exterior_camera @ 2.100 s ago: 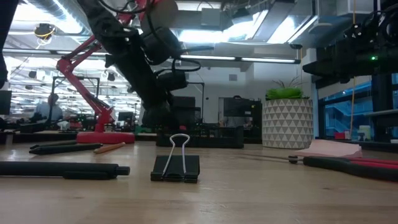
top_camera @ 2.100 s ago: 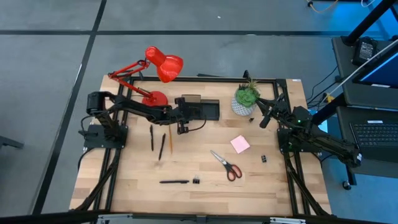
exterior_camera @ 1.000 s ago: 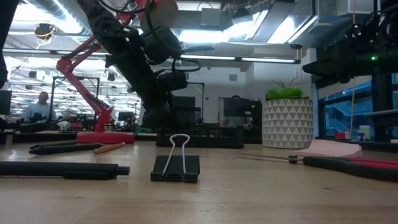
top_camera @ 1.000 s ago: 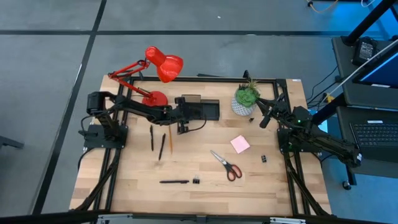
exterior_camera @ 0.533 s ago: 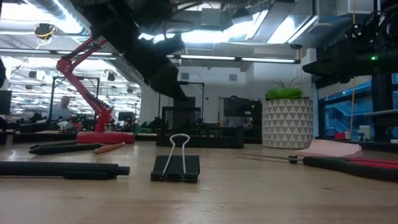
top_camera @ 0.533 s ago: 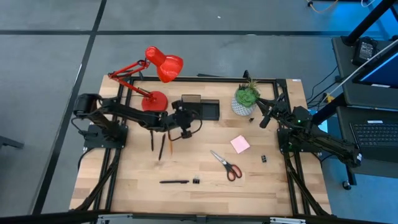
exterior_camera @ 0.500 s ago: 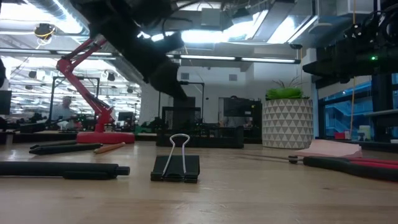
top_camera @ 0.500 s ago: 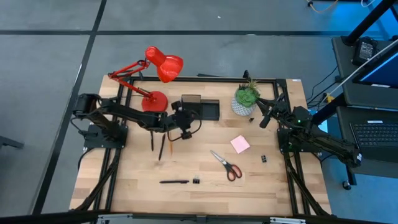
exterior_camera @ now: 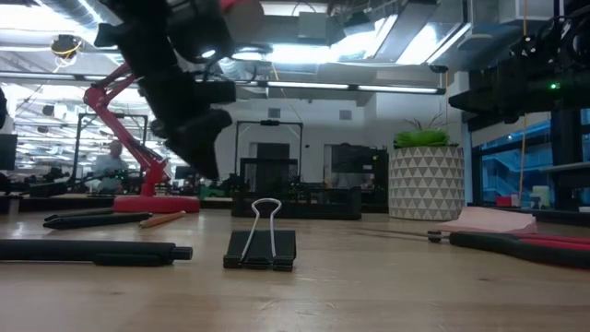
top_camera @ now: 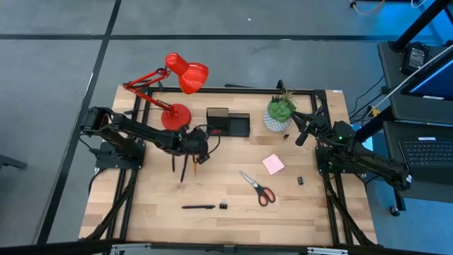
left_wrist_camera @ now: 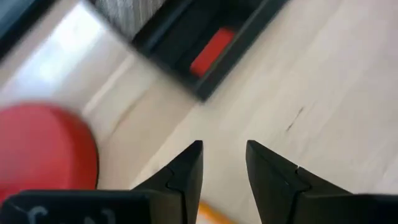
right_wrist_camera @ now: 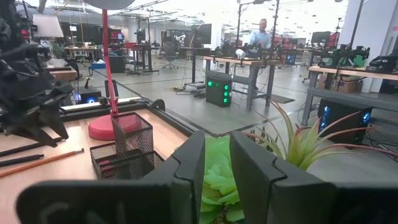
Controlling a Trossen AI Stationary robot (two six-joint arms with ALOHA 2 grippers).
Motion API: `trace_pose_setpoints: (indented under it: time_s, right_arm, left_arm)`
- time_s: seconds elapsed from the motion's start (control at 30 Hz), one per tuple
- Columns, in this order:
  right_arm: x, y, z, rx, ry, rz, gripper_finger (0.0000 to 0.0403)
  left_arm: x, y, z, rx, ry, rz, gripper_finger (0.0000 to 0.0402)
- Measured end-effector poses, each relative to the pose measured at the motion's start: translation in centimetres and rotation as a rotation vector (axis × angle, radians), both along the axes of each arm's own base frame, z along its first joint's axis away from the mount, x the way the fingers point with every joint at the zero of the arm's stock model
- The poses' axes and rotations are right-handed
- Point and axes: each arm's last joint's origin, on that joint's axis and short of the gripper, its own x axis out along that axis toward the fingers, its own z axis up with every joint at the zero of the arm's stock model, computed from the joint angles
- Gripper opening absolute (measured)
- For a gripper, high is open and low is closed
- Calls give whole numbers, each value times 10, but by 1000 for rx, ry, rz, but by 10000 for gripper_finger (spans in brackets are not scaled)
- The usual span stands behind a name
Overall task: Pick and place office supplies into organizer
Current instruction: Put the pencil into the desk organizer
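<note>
My left gripper (top_camera: pixel 197 152) (left_wrist_camera: pixel 224 146) hangs open and empty above the table, over the far end of the orange pencil (top_camera: pixel 193 164), a little short of the organizer (top_camera: pixel 228 122). A small red block (left_wrist_camera: pixel 211 51) lies in one compartment of the organizer. Two black pens (top_camera: pixel 172 156) lie beside the pencil. A third pen (top_camera: pixel 198 207) and a binder clip (exterior_camera: pixel 263 242) lie near the front edge. Red-handled scissors (top_camera: pixel 257 188), a pink sticky pad (top_camera: pixel 273 164) and tiny black clips (top_camera: pixel 300 181) lie to the right. My right gripper (top_camera: pixel 301 136) (right_wrist_camera: pixel 217 140) waits at the right, narrowly open, beside the plant.
A red desk lamp (top_camera: pixel 177 78) stands at the far left, its round base (left_wrist_camera: pixel 43 152) close to my left gripper. A potted green plant (top_camera: pixel 281 112) stands right of the organizer. Bare wood lies in the table's middle and along its near edge.
My left gripper has drawn back from the organizer toward the table's left and near side, coming over the pencil, and has rolled about its own pointing line. Its finger gap looks the same. Nothing on the table has moved.
</note>
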Motion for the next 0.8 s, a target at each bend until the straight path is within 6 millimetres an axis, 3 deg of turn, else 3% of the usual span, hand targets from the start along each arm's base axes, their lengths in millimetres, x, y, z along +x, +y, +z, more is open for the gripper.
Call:
trace_pose_setpoints:
  time_s: [0.33,0.57,0.8]
  right_arm:
    - [0,0,1,-3,-10,0,80]
    - [0,0,1,-4,-13,0,80]
    - [0,0,1,-3,-13,0,80]
  left_arm:
    - [-10,27,-5,-234,-50,363,116]
    - [-13,47,-5,-254,-85,486,116]
    - [-15,55,-7,-417,-100,555,116]
